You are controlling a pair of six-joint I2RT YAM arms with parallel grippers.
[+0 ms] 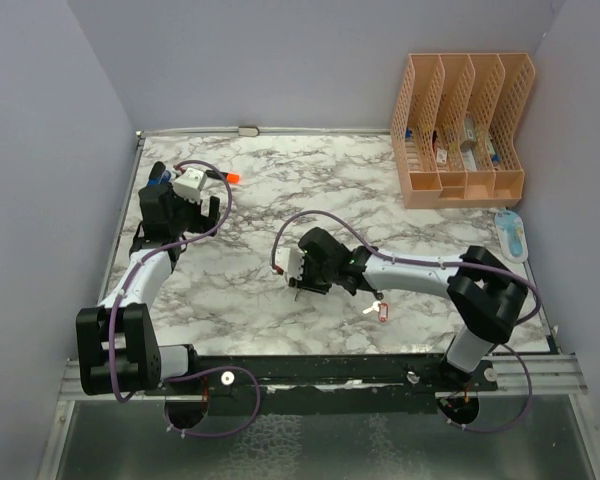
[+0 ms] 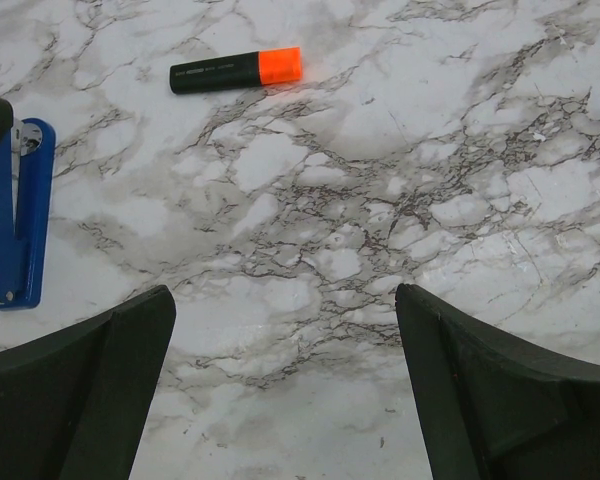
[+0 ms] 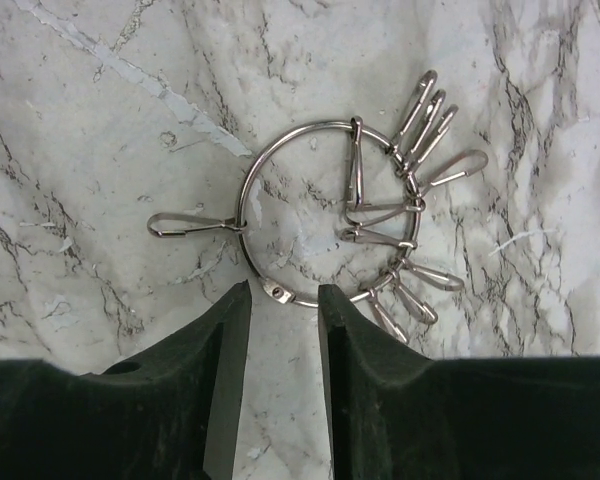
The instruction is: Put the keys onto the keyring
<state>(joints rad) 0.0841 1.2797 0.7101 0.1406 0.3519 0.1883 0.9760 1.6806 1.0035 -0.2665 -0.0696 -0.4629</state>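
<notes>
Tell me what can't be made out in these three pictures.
- Top view: the right gripper covers the keyring.
- Top view: the red-tagged key is too small for detail.
- Left wrist view: the left edge cuts off the blue stapler.
- Right wrist view: unclear whether the fingers touch the keyring.

I see 2 arms, left arm (image 1: pixel 140 275) and right arm (image 1: pixel 410 270), each with pale lilac-white links, chunky black joint housings and looping purple cables (image 1: pixel 318 213). Left gripper (image 2: pixel 285 295) and right gripper (image 3: pixel 283 290) carry matte black wedge-shaped jaws; a white block (image 1: pixel 190 184) sits at each wrist.
</notes>
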